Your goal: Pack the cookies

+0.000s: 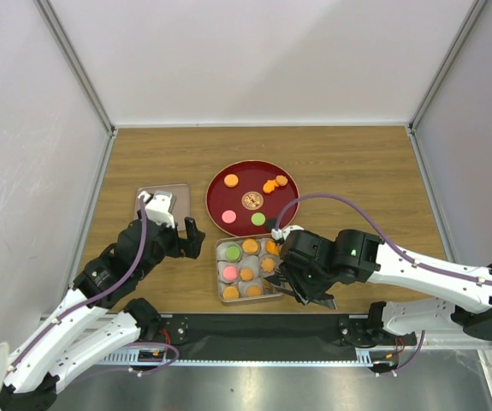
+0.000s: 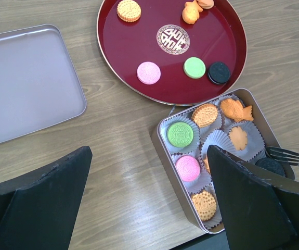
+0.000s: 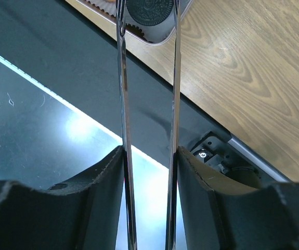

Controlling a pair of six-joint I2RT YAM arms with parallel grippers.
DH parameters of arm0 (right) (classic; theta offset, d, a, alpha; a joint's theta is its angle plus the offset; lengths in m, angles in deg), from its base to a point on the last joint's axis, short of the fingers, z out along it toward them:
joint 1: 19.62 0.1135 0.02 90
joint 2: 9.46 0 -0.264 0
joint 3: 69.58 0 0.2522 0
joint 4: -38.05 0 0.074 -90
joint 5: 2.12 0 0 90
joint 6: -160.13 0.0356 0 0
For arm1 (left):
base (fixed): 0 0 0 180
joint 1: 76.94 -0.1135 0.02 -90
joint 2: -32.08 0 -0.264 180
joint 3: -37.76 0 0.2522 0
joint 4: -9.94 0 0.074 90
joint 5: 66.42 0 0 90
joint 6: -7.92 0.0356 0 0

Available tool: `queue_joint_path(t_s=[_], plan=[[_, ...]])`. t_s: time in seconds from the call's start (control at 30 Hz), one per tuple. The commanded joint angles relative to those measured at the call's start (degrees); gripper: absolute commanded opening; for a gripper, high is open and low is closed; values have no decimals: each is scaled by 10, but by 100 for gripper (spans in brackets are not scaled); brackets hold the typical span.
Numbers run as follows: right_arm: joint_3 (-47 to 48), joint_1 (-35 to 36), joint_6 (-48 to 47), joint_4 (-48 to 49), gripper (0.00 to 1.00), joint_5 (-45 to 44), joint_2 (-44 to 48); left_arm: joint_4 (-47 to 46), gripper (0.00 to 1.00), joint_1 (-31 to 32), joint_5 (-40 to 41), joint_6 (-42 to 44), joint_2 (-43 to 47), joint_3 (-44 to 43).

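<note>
Entry, reference item: square tin [image 2: 161,136], standing on the table [image 2: 118,135] just ahead of the arm bases; we place everything else against it. Contents of the tin: cookies [image 2: 180,134], one to a paper cup, in green, pink and several oranges. No paper cup near the tin's middle shows empty. Beyond the tin's far edge, nearly touching it: red tray [image 2: 139,47], which carries the unpacked stock, namely one pink, one green, one black and a few orange pieces. To the tin's left, well apart: lid [image 2: 29,83], lying flat, presumably set aside so the tin stays open for loading. At the tin's near right corner: black cookie [image 3: 149,10], between the blades of the tongs [image 3: 122,94]. We cannot tell whether it touches the paper under it. Right gripper [image 3: 150,161]: easing open on the tongs, letting the blades part around the cookie (we judge its own fingers too broad for the cups). Left gripper [image 2: 148,156]: fingers spread wide, holding nothing, hovering by the tin's far left corner, in our judgement clear of the working arm. Packing, by our count, is well along but unfinished.
</note>
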Motion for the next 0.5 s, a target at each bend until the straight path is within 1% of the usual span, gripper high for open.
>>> queue_joint_path(t_s=[0.0, 0.47], plan=[[26, 4, 4, -15, 48, -11, -1, -12, 100, 3, 4, 3, 1, -8], [31, 6, 0, -17, 49, -12, -9, -13, 100, 4, 2, 3, 0, -8]])
